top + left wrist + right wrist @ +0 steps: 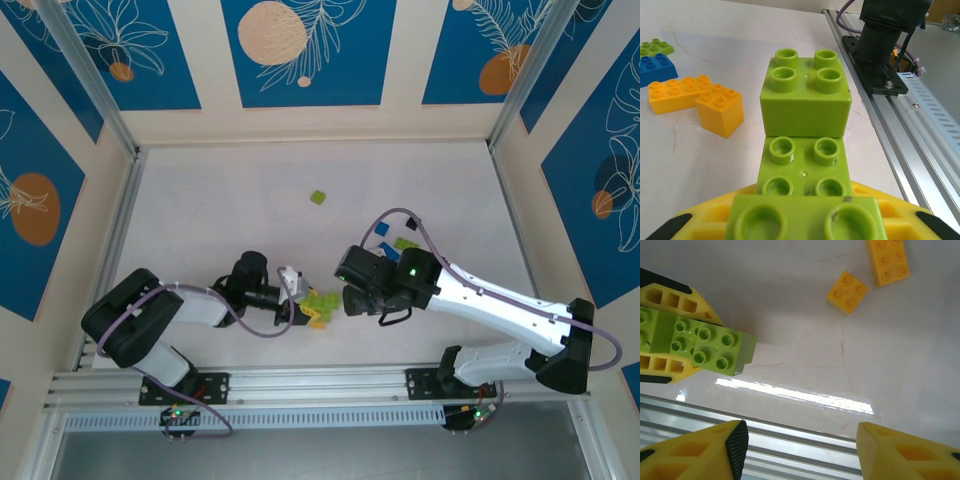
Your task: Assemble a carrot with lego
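A green brick stack [805, 125] sits low in the left wrist view, clamped in the left hand [802, 222] and held level, probably so its studs face the next piece. Orange bricks [695, 100] lie on the counter [740, 30] at upper left. The right hand [800, 450] hovers nearby, fingers spread wide and empty.

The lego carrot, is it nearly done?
Just started. Some lime green bricks look joined, held in the left gripper. The right gripper is open, holding nothing. The orange bricks lie loose on the table, not yet added.
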Available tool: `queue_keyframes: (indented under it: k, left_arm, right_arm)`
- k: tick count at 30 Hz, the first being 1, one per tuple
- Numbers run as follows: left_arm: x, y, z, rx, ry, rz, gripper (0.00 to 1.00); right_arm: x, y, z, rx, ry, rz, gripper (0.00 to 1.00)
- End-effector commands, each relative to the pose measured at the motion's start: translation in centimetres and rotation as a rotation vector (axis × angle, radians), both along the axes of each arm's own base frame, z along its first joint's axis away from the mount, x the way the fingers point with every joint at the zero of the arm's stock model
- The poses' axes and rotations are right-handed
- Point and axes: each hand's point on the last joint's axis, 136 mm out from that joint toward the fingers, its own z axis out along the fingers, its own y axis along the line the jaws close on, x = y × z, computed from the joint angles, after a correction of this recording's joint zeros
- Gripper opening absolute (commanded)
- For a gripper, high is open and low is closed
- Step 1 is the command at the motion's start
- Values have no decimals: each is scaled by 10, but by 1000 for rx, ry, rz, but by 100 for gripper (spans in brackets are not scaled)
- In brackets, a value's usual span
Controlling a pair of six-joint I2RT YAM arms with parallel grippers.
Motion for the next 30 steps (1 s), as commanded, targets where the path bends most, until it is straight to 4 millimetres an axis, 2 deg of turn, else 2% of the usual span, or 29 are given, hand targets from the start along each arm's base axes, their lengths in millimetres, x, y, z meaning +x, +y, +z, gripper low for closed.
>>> queue_keyframes:
  k: [1,6,10,13,15,19,22,26,30]
  left_arm:
    - [6,0,12,-25,26,-11,31]
    - [34,6,34,-38,81,71,27]
    - [73,20,59,-40,162,173,27]
    - [99,37,72,-46,238,233,28]
    - [116,51,73,-55,286,279,33]
    - [153,74,55,-78,454,340,32]
    - [172,77,45,-99,551,331,31]
    - [180,75,43,-82,583,303,32]
    - [182,86,48,-64,606,288,35]
  right_arm:
    - [0,-9,-3,-25,-13,4,60]
    - [2,-7,-6,0,-26,42,60]
    - [7,-6,-5,28,-34,67,60]
    - [15,-15,-3,23,-40,58,60]
    - [24,-20,1,24,-61,55,60]
    - [46,-22,19,79,-129,56,60]
    - [62,-21,30,127,-171,55,61]
    - [87,-18,26,135,-159,61,61]
    - [131,-19,9,98,-147,65,62]
